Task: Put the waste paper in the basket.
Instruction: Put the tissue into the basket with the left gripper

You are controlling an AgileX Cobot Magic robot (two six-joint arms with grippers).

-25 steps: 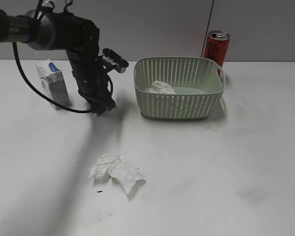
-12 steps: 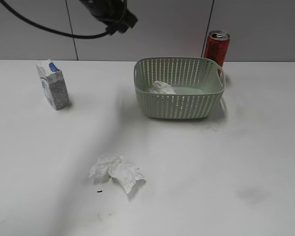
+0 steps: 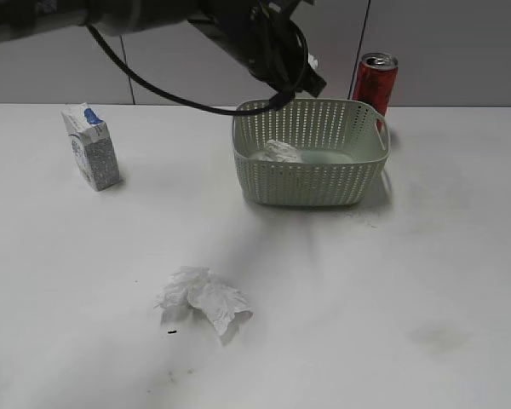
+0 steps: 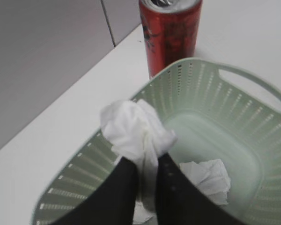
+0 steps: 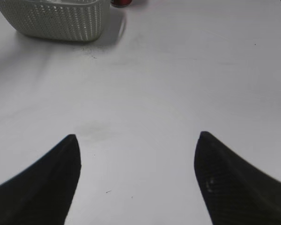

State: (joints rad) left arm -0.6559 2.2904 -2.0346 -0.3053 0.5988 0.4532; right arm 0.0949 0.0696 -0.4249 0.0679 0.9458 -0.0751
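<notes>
The pale green basket stands at the back of the table. One waste paper wad lies inside it, also seen in the left wrist view. A second wad lies on the table in front. My left gripper hangs above the basket's back left rim. In the left wrist view this gripper is shut on a third white wad over the basket. My right gripper is open and empty over bare table; it does not show in the exterior view.
A red drink can stands right behind the basket's back right corner, also in the left wrist view. A white-grey carton with a blue mark stands at the back left. The basket's corner shows far off in the right wrist view.
My left arm rose from the table beside the carton, then swung right and now hangs over the basket's back left rim. The front wad and the basket have not moved.
</notes>
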